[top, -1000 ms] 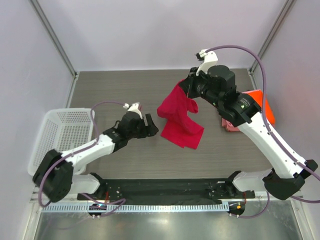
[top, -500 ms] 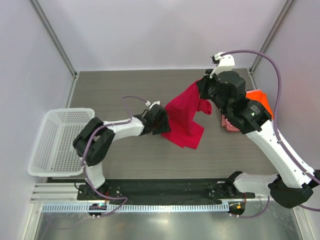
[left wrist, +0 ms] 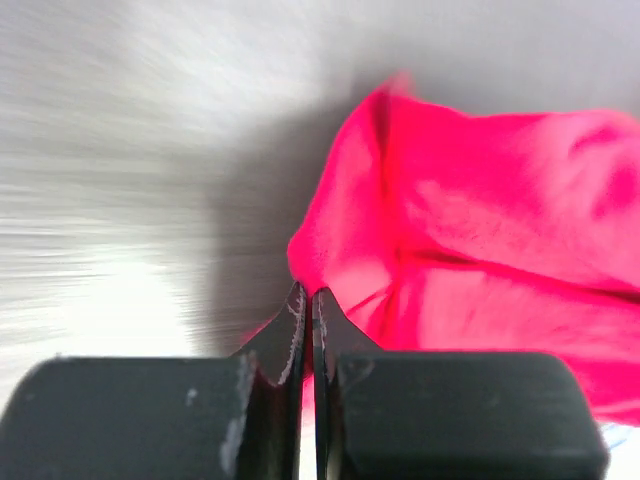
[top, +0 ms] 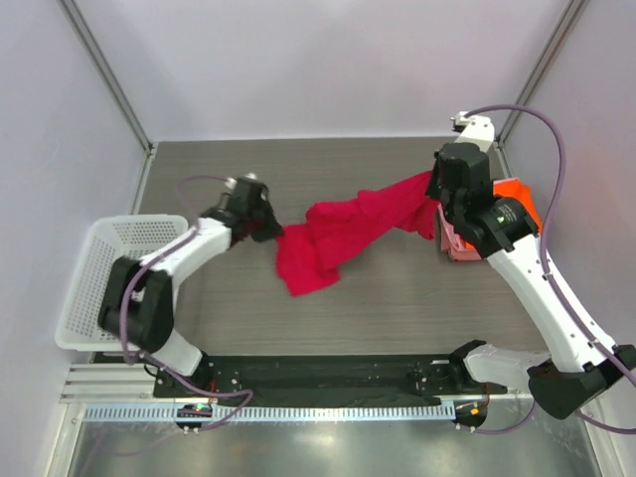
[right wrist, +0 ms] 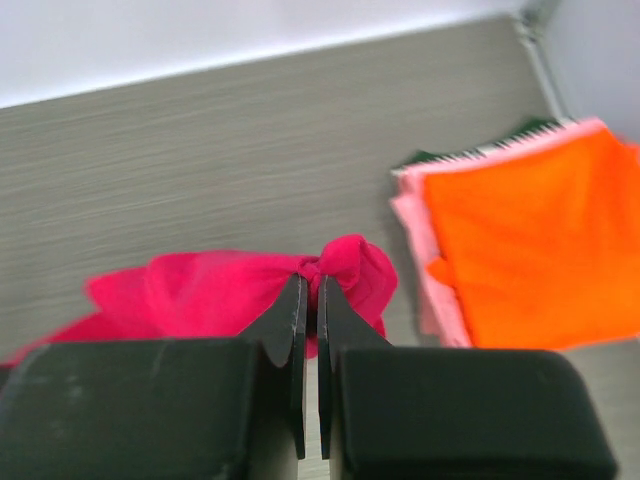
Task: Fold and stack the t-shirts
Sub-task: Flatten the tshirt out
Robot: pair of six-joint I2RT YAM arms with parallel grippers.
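Observation:
A crimson-magenta t-shirt [top: 343, 234] hangs stretched across the middle of the table between both arms. My left gripper [top: 270, 229] is shut on its left end; in the left wrist view the jaws [left wrist: 305, 300] pinch a fold of the crimson-magenta t-shirt [left wrist: 480, 220]. My right gripper [top: 435, 194] is shut on the right end, a bunched knot of cloth [right wrist: 350, 270] showing above its fingertips [right wrist: 310, 290]. An orange t-shirt [top: 522, 204] lies folded on a pale pink t-shirt [top: 455, 248] at the right; both the orange t-shirt [right wrist: 530, 240] and the pink t-shirt [right wrist: 425, 290] also show in the right wrist view.
A white mesh basket [top: 109, 278] stands at the left table edge, beside the left arm. Metal frame posts [top: 109, 79] rise at the back corners. The dark rail [top: 318, 378] with the arm bases runs along the near edge.
My left gripper closed on the crimson shirt's edge and pulled it left. My right gripper carried its end right, so the hanging shirt is now stretched out.

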